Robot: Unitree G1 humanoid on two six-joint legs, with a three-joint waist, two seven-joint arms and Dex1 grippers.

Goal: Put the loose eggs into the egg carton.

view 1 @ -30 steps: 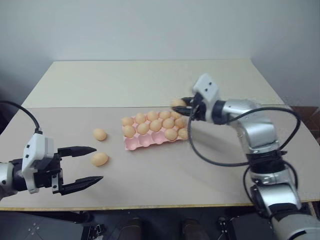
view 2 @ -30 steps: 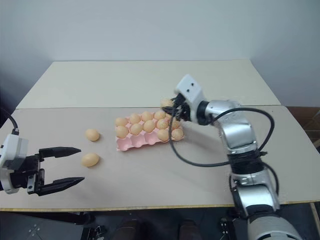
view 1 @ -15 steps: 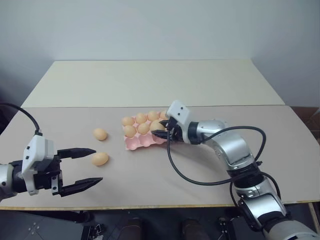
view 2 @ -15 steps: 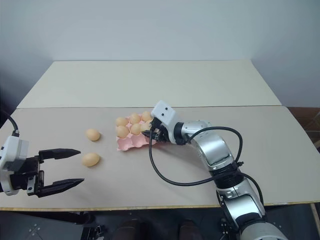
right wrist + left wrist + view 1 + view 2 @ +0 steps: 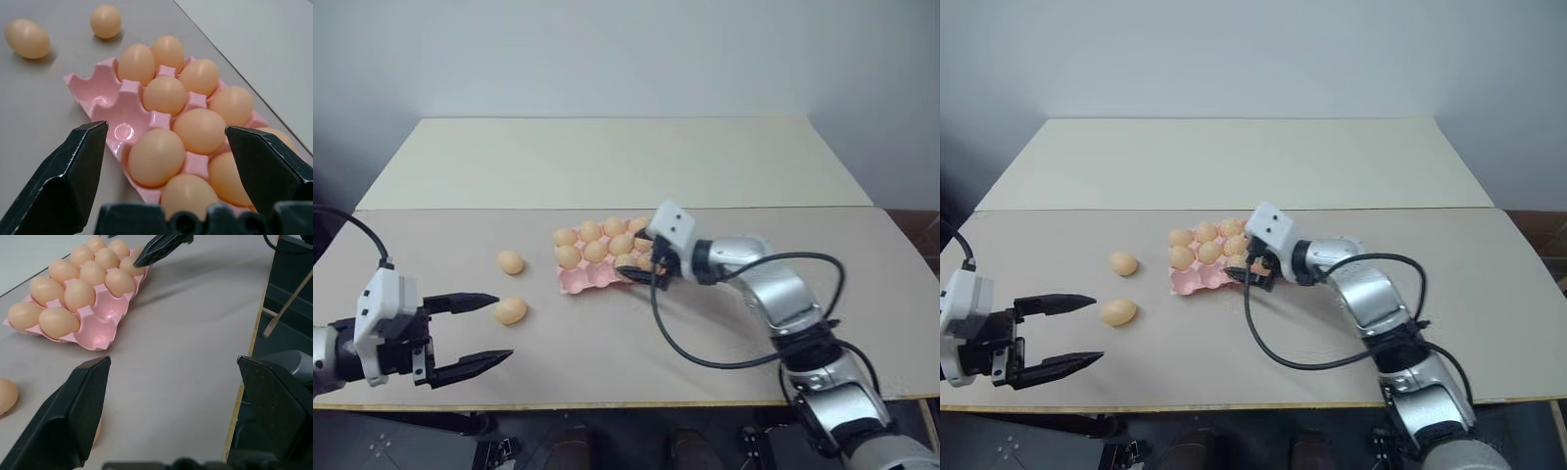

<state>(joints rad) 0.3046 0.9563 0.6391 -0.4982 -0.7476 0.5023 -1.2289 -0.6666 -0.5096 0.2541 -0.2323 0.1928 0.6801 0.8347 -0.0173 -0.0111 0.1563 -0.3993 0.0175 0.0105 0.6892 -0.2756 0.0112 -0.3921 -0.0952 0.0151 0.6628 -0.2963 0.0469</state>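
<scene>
Since a second ago, right pincer [image 5: 1246, 272] has lowered to the carton [image 5: 105, 100] and spread. Two loose eggs [image 5: 510, 310] lie left; left pincer [image 5: 480, 331] gapes.

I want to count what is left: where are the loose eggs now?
In the left eye view, two loose eggs lie on the table, left of the egg carton and ahead of the open left gripper.
</scene>
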